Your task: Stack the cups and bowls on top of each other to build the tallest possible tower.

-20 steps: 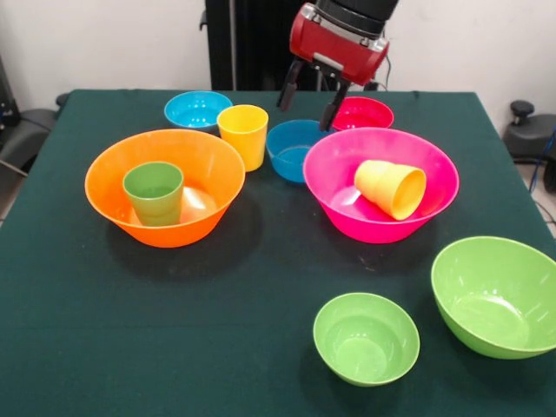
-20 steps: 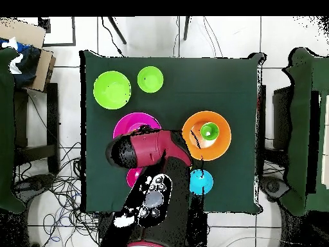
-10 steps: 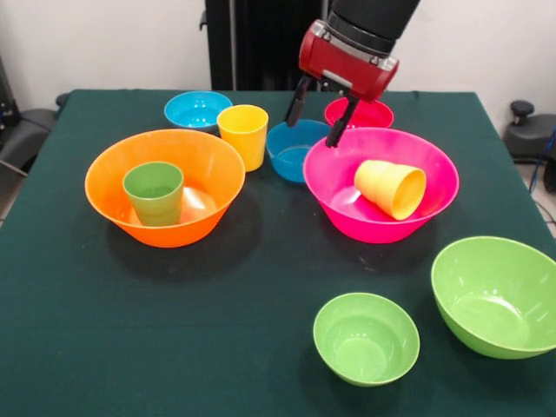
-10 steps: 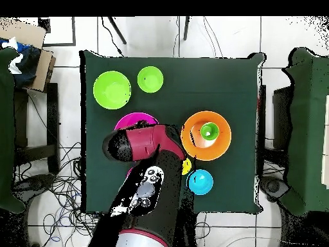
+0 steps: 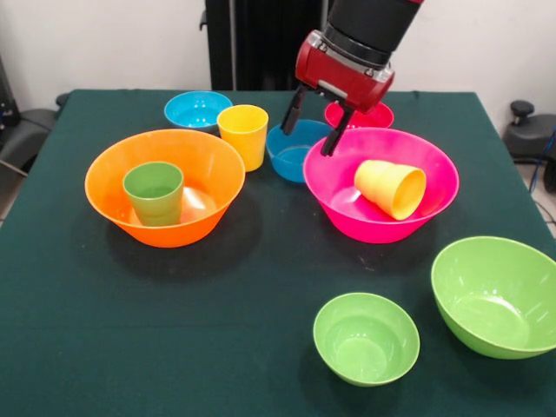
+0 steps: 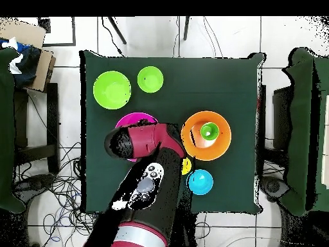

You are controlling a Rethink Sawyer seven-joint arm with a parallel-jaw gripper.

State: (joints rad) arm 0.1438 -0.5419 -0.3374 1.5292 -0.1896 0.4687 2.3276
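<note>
My claw hangs spread and empty above the blue bowl (no tower yet), with every cup and bowl left to stack.

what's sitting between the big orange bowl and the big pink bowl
In the front view, bare tablecloth separates the orange bowl and pink bowl; the darker blue bowl sits just behind.

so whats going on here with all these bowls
The red arm's gripper hangs open and empty over the far rim of the large pink bowl, where a yellow cup lies on its side. A green cup stands upright in the large orange bowl. No other pieces are stacked.
</note>
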